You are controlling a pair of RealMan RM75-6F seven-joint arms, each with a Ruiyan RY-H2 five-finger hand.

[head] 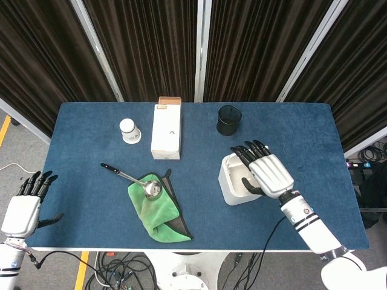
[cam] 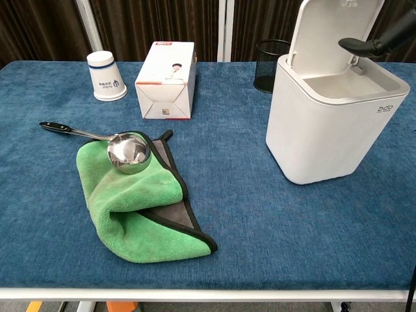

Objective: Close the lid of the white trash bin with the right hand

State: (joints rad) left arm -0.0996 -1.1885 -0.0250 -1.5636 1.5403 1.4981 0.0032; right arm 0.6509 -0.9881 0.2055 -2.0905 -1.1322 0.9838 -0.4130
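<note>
From the head view, your right hand (head: 270,174) hangs over the white trash bin (head: 233,188), fingers stretched out flat and parted, gripping nothing; the fingertips reach past the bin's back edge, where the lid must be, though the hand hides it. The bin sits on the right half of the blue table (head: 84,139), with bare cloth between it and the right and front edges. The black mesh cup (head: 228,119) stands behind it, apart. To the bin's left lie the green cloth (head: 158,210) with the ladle (head: 138,180) resting on it, the white carton (head: 165,128) and the paper cup (head: 129,130), all well apart from the bin. Your left hand (head: 25,204) waits off the table's left front corner, fingers spread, holding nothing.

From the chest view, the bin's lid (cam: 328,34) stands raised, tilted back on its rear hinge, the mouth below open. You see only one dark finger (cam: 377,43) of the right hand, entering from the right edge above the rim, beside the lid's inner face; whether it touches cannot be told.
</note>
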